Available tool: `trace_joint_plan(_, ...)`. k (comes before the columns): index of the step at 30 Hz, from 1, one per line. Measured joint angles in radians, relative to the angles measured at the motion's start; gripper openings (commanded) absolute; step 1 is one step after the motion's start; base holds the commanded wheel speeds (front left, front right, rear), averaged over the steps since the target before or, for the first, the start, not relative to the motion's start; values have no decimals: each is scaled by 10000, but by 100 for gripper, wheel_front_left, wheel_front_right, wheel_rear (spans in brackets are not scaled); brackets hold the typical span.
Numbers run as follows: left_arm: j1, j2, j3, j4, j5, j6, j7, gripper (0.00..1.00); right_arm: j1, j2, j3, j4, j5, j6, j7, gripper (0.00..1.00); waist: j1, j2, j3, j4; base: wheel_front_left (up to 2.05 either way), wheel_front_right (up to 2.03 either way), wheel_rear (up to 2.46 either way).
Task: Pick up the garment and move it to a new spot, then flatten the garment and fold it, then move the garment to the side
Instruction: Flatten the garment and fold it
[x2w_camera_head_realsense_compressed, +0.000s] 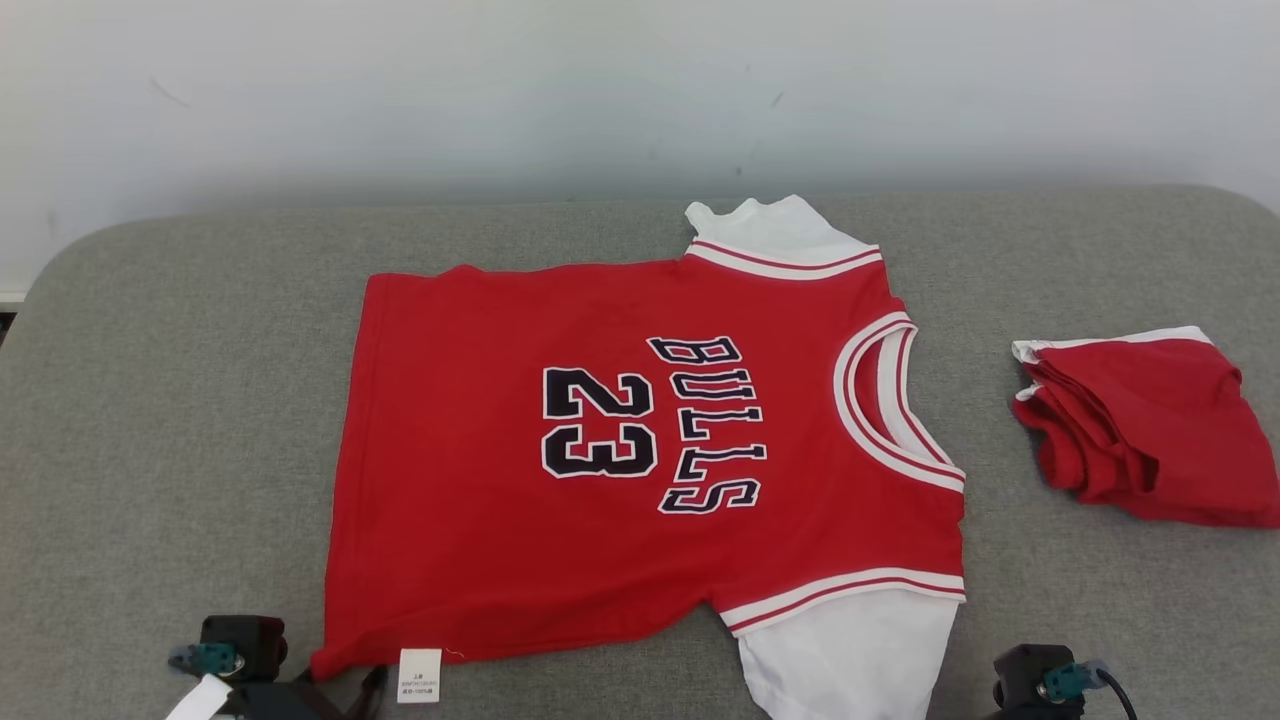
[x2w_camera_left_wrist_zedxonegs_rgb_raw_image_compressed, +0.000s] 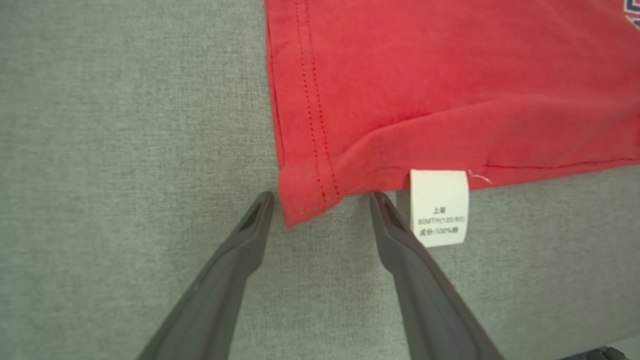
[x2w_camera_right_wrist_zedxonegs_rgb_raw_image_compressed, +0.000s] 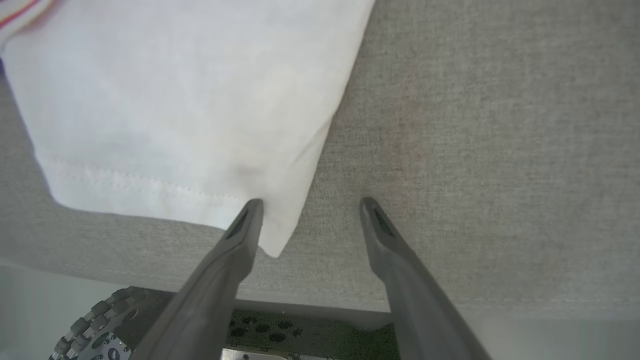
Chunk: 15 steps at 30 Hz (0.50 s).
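Grey surface (x2w_camera_head_realsense_compressed: 150, 420), flat red jersey (x2w_camera_head_realsense_compressed: 470, 540).

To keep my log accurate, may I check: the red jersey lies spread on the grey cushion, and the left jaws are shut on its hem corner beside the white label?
Not quite: the jaws of the left gripper are open, not shut. In the left wrist view the hem corner of the red jersey lies between their tips, beside the white label, on the grey cushion.

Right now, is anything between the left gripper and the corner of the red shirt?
Nothing visible. The open left gripper has a finger on each side of the corner of the red shirt; the white label lies outside the gap.
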Motion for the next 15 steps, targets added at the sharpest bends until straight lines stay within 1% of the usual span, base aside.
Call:
trace_joint_plan(5,100,-36,-52,-301,15,21,-88,100,291,38,-107,-253,-205,-2,238,100,0,0,20,74,0,0,0)
trace_joint_plan(11,108,19,-29,-723,148,282,-211,100,353,94,-134,-568,-347,-2,545,100,0,0,38,123,0,0,0)
trace_joint_plan(15,159,67,-48,-957,182,370,-199,100,439,136,-263,-717,-430,-2,673,100,0,0,19,138,0,0,0)
